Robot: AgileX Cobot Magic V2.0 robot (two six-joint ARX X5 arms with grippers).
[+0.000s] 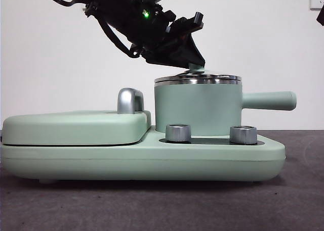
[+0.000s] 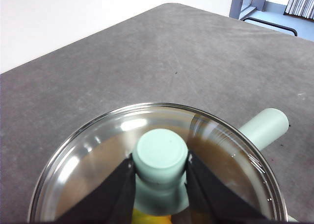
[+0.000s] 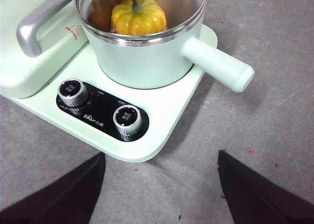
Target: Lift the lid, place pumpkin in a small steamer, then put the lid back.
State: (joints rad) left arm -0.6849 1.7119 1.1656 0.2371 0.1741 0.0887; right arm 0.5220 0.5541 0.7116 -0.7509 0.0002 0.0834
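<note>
The small steamer (image 1: 197, 107) stands on the right half of the base unit, its long handle (image 1: 268, 100) pointing right. The lid (image 1: 197, 79) lies on the steamer's rim, about level. My left gripper (image 1: 195, 64) comes down from the upper left and is shut on the lid's mint-green knob (image 2: 161, 155). The pumpkin (image 3: 138, 15) sits inside the steamer, seen through the glass; a yellow sliver of it shows in the left wrist view (image 2: 147, 218). My right gripper (image 3: 159, 185) is open and empty, above the table on the control-knob side of the base.
The wide mint-green base unit (image 1: 152, 155) carries two silver knobs (image 1: 178, 133) (image 1: 243, 135). A flat rectangular cover (image 1: 76, 127) with a chrome handle (image 1: 129, 100) sits left of the steamer. Grey table surface (image 3: 274, 145) lies around the unit.
</note>
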